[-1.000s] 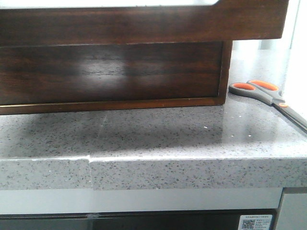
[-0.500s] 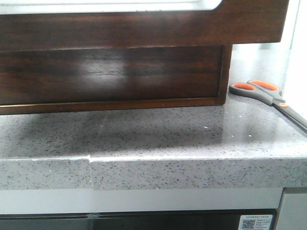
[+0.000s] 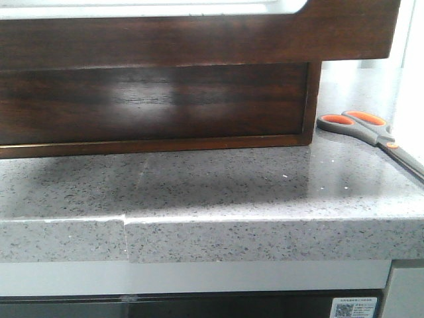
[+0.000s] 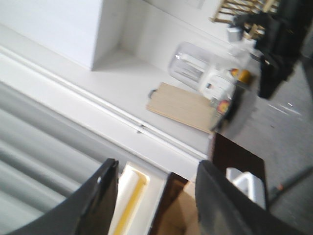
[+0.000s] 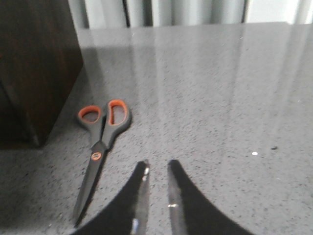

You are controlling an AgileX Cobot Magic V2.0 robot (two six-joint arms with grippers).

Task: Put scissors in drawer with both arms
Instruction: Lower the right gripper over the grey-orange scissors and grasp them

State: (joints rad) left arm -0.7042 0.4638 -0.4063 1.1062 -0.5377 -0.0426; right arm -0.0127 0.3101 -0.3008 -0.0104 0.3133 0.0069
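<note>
Grey speckled stone is forming the counter (image 3: 218,192), and the dark brown drawer (image 3: 199,33) is jutting out of its wooden box (image 3: 159,106) over it. Beside the box, the scissors (image 5: 100,147) are lying flat on the stone, loops toward the box's corner. The left gripper (image 4: 156,196) is hanging with fingers spread wide above the drawer, while the right gripper (image 5: 156,196) is hovering near the blades, fingers slightly parted and gripping nothing.
</note>
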